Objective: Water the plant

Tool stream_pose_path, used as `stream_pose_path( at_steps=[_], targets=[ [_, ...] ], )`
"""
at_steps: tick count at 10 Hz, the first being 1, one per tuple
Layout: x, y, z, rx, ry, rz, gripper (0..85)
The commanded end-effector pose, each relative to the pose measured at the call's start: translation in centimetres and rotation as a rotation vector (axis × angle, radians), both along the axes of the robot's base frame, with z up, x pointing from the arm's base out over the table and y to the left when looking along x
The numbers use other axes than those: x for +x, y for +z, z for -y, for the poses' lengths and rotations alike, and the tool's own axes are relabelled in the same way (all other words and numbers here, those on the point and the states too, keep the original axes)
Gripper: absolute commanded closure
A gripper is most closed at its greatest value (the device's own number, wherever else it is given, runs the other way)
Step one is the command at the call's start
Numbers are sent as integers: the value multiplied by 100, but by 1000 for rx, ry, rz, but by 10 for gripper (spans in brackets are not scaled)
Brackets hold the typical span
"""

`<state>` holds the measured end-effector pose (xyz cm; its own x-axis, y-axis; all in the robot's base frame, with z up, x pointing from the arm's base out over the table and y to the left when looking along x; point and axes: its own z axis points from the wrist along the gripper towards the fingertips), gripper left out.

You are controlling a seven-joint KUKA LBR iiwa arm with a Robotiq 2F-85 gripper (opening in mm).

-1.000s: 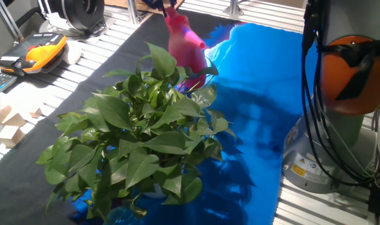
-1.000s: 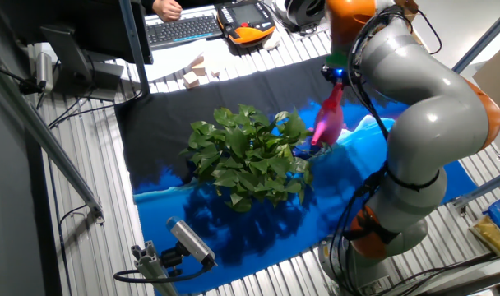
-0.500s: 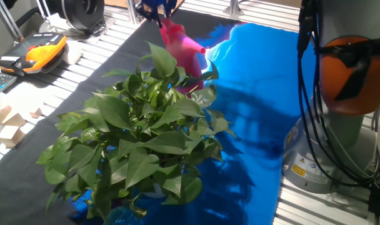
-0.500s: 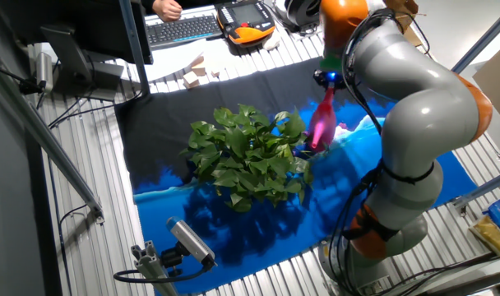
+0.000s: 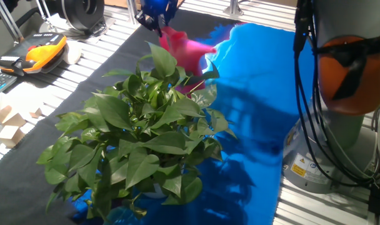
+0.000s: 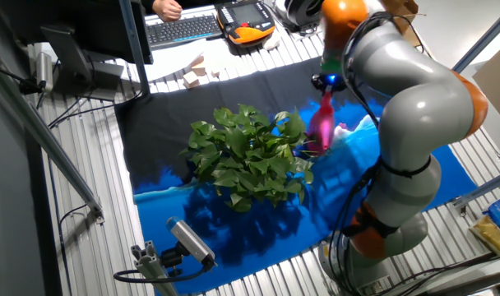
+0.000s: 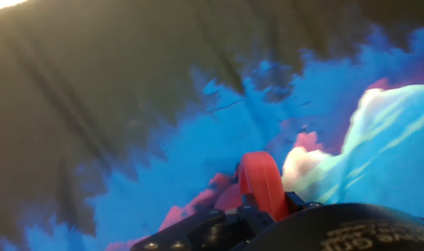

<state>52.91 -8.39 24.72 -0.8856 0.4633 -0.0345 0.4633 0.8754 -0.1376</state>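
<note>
You see the plant sitting on the surface, on a cloth that is black on one side and bright blue on the other. Its glossy green leaves spread wide and cover most of the cloth's middle in one fixed view. In the other fixed view the plant sits near the boundary between the black and blue areas.

The hand is at the far edge of the plant, above leaf height, and it grips the pink watering can at the can's top. The can hangs below the hand, tilted, with its lower body just beside the plant's far leaves; some leaves overlap it in one fixed view. In the other fixed view the hand is up and to the right of the plant, with the watering can slanting down from it toward the foliage's right edge. You cannot tell from either view whether the can touches the leaves.

The hand view looks down at the cloth, black above and blue below, with a blurred pale patch at the right. A red curved part sits at the bottom centre against the hand's dark body. The plant is not in this view.

Off the cloth, an orange-and-black pendant lies on the slatted surface well away from the plant.
</note>
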Motion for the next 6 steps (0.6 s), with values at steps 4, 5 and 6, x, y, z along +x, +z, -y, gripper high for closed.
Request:
stream_pose_path(
  at_steps=[4, 5, 6],
  targets=[
    [-10, -173, -116, 6, 91, -36, 850],
    [-7, -188, -110, 23, 124, -50, 850],
    [-12, -198, -108, 38, 139, -51, 850]
  ],
)
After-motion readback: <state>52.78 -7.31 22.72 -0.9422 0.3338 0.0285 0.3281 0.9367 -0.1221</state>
